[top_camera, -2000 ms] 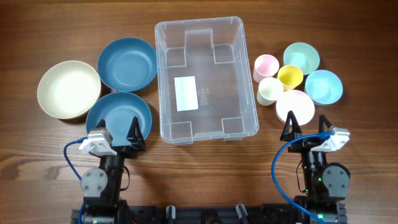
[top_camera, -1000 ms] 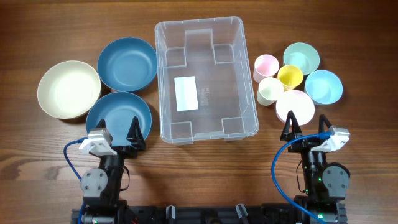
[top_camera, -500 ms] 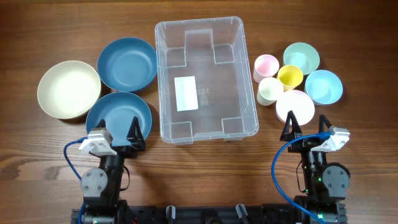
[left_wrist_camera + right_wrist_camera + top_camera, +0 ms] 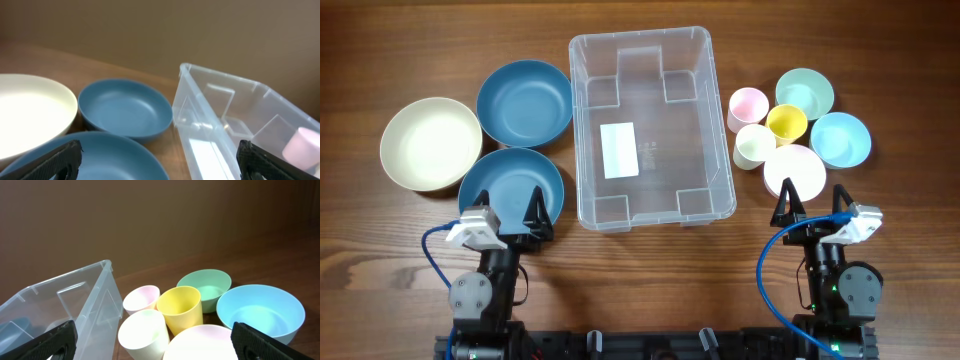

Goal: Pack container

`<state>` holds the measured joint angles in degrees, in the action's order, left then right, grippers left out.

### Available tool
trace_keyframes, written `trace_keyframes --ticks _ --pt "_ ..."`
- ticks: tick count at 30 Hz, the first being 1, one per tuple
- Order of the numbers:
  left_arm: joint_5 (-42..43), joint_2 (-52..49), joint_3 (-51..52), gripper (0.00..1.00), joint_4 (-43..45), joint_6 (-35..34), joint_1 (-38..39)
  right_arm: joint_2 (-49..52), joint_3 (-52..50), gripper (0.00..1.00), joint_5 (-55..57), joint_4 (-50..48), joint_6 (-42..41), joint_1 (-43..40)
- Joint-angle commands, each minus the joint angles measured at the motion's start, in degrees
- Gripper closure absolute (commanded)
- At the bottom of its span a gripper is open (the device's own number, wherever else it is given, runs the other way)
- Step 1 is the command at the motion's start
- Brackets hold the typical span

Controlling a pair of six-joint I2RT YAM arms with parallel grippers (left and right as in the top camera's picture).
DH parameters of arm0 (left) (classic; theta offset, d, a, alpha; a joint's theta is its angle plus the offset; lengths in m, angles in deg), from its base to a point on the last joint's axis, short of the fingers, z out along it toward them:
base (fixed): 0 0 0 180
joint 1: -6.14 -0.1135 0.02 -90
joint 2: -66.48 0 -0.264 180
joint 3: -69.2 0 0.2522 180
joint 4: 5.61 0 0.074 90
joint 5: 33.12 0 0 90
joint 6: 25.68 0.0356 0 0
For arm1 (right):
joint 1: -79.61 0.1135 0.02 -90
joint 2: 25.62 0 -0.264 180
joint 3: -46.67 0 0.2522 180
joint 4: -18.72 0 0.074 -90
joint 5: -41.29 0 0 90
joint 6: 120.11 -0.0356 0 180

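The clear plastic container [image 4: 648,128] stands empty in the middle of the table, a white label on its base; it also shows in the left wrist view [image 4: 235,125] and the right wrist view [image 4: 65,305]. My left gripper [image 4: 510,215] is open and empty, raised at the front left, its fingertips over the near blue bowl [image 4: 510,185]. My right gripper [image 4: 815,210] is open and empty at the front right, just in front of the pale pink bowl [image 4: 794,171].
Left of the container: a cream bowl [image 4: 430,143] and a second blue bowl [image 4: 524,102]. Right of it: a pink cup [image 4: 748,106], yellow cup [image 4: 786,123], cream cup [image 4: 754,146], green bowl [image 4: 805,93] and light blue bowl [image 4: 840,138].
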<state>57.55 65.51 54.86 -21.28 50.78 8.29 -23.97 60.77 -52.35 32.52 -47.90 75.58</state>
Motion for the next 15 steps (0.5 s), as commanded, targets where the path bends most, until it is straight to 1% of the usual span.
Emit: trace_keyframes --ticks 1,2,3,6,9,12,15 --pt "-3.58 -0.17 0.13 0.00 7.67 1.16 0.24 0.13 -0.04 0.00 -0.70 -0.20 -0.42 0.33" --pt "-5.20 -0.17 -0.42 0.00 11.21 1.14 0.24 0.13 -0.04 0.00 -0.70 -0.20 -0.42 0.33" --pt "-6.88 -0.20 -1.55 0.00 12.07 1.14 0.24 0.13 -0.04 0.00 -0.70 -0.20 -0.39 0.33" --pt "-11.32 -0.83 -6.47 0.01 11.10 1.16 0.24 0.13 -0.04 0.00 -0.70 -0.20 -0.42 0.33" --pt "-15.61 -4.02 -13.97 0.01 9.73 1.16 0.24 0.13 -0.04 0.00 -0.70 -0.20 -0.39 0.33" --pt "-16.87 -10.93 -23.06 0.00 8.41 1.18 0.24 0.13 -0.04 0.00 -0.70 -0.20 -0.39 0.33" --pt "-17.27 -20.85 -33.33 0.01 5.81 1.55 0.24 0.13 -0.02 0.00 -0.70 -0.20 -0.42 0.33"
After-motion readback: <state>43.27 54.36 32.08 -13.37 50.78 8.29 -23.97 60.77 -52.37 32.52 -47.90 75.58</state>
